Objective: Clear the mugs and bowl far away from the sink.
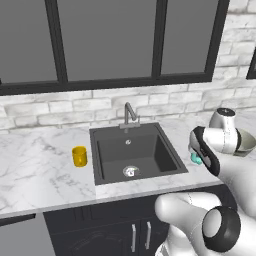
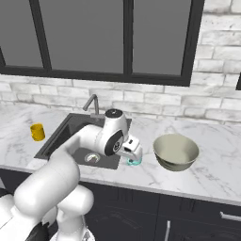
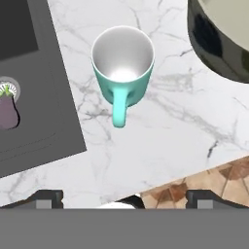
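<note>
The teal mug stands upright on the marble counter between the sink and the bowl, its handle pointing toward the counter's front edge. My gripper hovers above it, open, fingertips wide apart with nothing between them. In the right base view the gripper hangs just over the teal mug, left of the olive-beige bowl. The yellow mug sits on the counter left of the black sink. The arm partly covers the teal mug and the bowl.
A slim grey faucet rises behind the basin. A small purple thing lies by the drain. The brick wall and dark window frames close off the back. The counter's front edge runs close to the teal mug.
</note>
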